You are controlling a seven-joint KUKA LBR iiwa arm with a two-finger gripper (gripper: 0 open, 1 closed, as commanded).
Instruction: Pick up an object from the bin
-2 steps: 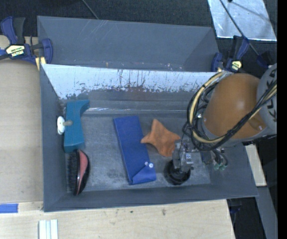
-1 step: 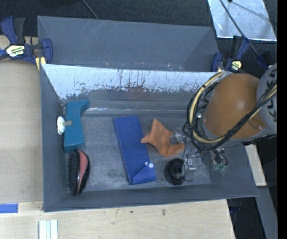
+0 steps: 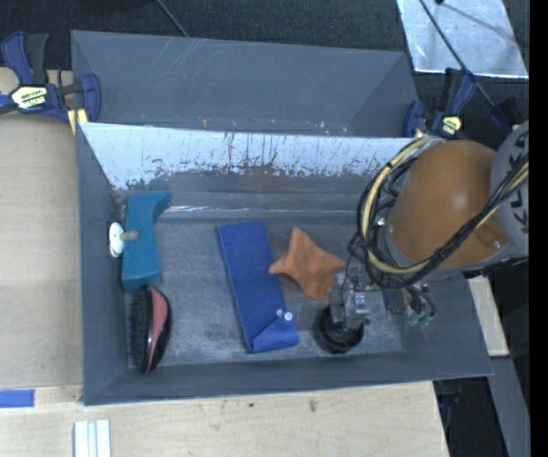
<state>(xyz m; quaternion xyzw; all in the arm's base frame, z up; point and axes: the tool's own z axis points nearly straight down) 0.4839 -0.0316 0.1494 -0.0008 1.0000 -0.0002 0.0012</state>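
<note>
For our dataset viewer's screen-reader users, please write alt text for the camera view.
The robot's end effector hangs low at the right of the grey bin, its black round suction cup beside an orange floppy piece. Further left lie a long blue pad, a teal block and a black brush.

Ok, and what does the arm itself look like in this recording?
A rounded orange-brown cover wraps the wrist, with black and pale yellow cables looping around it. Below it sits a small mount of grey metal with a black round suction cup. At the right edge, a pale grey arm link carries black lettering.
</note>
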